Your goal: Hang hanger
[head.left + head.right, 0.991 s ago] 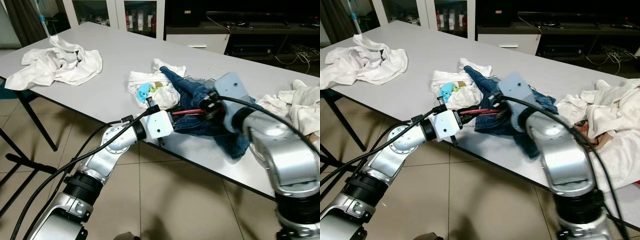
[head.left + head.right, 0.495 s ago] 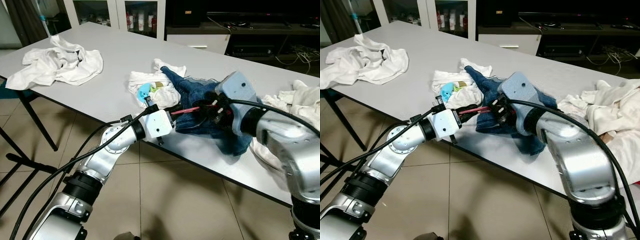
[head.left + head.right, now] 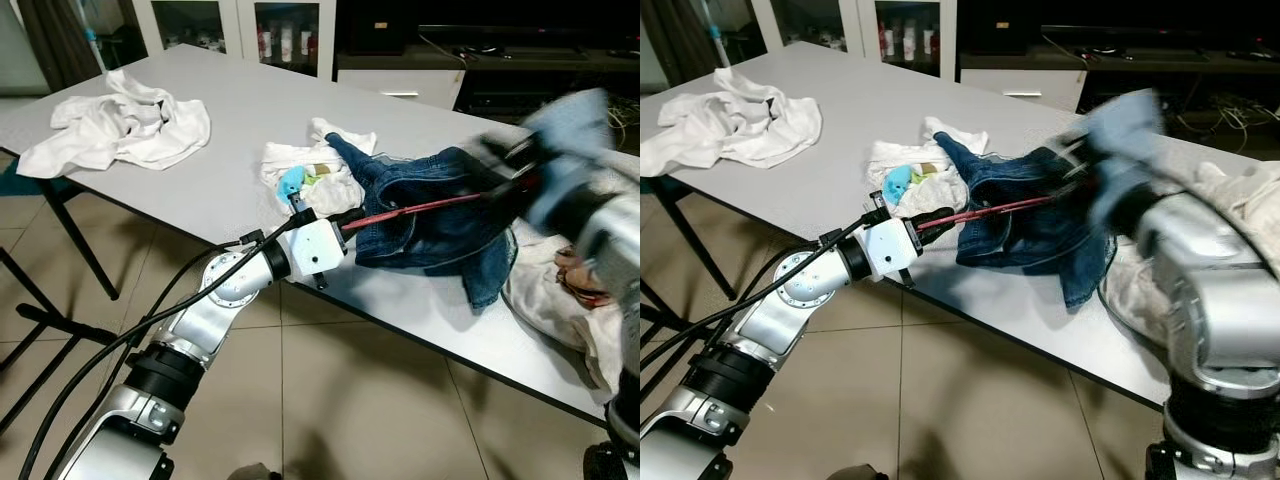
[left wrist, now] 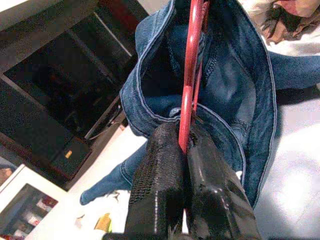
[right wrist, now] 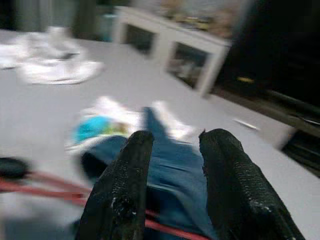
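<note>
Right gripper point(image 5: 172, 187) has just pulled off the jeans; half a sec ago it sat mid-frame in the eye views, buried in the denim by the hanger; now it shows as a blurred shape at upper right of the left eye view, lifted up and away, fingers point(image 5: 120, 195) spread w/ nothing between them; right wrist view is smeared by motion, so it's moving fast

Left gripper point(image 4: 186, 150) hasn't budged; pinched tight on the red hanger point(image 3: 415, 208) at one end, as left wrist view shows clearly; arm sits at centre-left of the eye views, just off the near table edge

Hanger runs from that grip across centre frame towards the right, tilted slightly up, far end threaded inside the blue jeans point(image 3: 440, 215); jeans lie bunched on the grey table point(image 3: 230, 130) at centre-right, one leg trailing to the near edge; the waistband opening wraps around the hanger in the wrist view

Meaning for the task: looks like the right arm finished feeding denim onto the hanger and let go, so the load is now on the left grip alone; jeans not fully seated I'd say, and nothing hung yet

Elsewhere: white cloth pile point(image 3: 120, 125) upper left; small white/teal garment heap point(image 3: 300, 175) just behind the left gripper; pale laundry point(image 3: 565, 290) at right edge
</note>
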`<state>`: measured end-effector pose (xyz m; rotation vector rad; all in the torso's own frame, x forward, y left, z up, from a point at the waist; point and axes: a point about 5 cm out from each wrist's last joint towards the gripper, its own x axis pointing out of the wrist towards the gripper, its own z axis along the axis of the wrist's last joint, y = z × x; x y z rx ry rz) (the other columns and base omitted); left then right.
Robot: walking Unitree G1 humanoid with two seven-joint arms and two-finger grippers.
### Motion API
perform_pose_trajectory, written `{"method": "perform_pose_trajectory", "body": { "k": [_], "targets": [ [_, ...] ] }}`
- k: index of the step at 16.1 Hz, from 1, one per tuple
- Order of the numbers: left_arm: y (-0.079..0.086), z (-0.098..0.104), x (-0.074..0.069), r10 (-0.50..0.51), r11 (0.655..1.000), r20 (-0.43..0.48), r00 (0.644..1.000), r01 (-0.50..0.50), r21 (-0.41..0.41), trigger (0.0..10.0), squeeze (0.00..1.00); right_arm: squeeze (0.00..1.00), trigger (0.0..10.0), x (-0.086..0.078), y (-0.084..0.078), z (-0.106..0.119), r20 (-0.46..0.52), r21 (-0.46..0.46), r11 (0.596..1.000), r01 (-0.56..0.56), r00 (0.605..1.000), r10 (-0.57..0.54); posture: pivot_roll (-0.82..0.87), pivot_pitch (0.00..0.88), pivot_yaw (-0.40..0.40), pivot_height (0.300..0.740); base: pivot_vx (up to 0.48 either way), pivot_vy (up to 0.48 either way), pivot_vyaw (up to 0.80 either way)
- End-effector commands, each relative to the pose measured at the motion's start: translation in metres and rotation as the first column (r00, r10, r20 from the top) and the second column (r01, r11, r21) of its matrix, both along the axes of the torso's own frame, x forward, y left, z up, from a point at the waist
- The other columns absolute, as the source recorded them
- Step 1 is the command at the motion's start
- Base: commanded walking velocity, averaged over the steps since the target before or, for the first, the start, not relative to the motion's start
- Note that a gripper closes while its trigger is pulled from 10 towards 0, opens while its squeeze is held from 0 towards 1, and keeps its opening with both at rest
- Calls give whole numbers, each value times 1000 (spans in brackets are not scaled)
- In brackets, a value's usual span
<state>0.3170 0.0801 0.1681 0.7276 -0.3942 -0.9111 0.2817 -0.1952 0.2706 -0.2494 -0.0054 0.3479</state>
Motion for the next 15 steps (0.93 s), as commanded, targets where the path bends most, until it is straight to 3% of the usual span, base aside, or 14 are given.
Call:
{"method": "perform_pose_trajectory", "body": {
  "k": [1, 3, 4, 5, 8, 9, 10, 15],
  "targets": [
    [-2, 6, 1, -8, 1000, 26, 1000, 8, -9, 10000, 0, 0, 10000, 2, -11, -3, 23, -19, 995, 96, 995, -95, -4, 0, -7, 723, 0, 0, 0],
    [-1, 6, 1, -11, 1000, 25, 1000, 11, -6, 10000, 0, 0, 10000, 2, -28, -20, 5, 14, 972, 236, 972, -236, -5, 0, -2, 723, 0, 0, 0],
    [-1, 6, 1, -14, 1000, 25, 1000, 14, -4, 10000, 0, 933, 10000, 0, -31, -28, -11, 43, 963, 267, 964, -267, -5, 0, 1, 723, 0, 0, 0],
    [-1, 6, 1, -16, 1000, 24, 1000, 16, -1, 10000, 0, 1000, 10000, -3, -30, -33, -25, 60, 965, 257, 966, -256, -7, 0, 6, 723, 0, 0, 0],
    [-1, 7, 2, -21, 1000, 24, 999, 21, 5, 10000, 0, 1000, 10000, -8, -26, -45, -62, 62, 972, 228, 973, -224, -10, 0, 15, 723, 0, 0, 0],
    [-1, 7, 2, -23, 1000, 24, 999, 23, 7, 10000, 0, 690, 10000, -9, -27, -48, -72, 60, 972, 227, 972, -222, -10, 0, 15, 723, 0, 0, 0],
    [-1, 7, 2, -26, 1000, 24, 999, 26, 9, 10000, 0, 0, 10000, -9, -27, -50, -85, 69, 974, 216, 974, -210, -10, 0, 18, 723, 0, 0, 0],
    [-2, 8, 2, -27, 1000, 27, 999, 26, 5, 10000, 0, 0, 10000, -1, -35, -72, -129, -19, 971, 239, 962, -239, 3, 0, 11, 723, 0, 0, 0]
  ]
}}
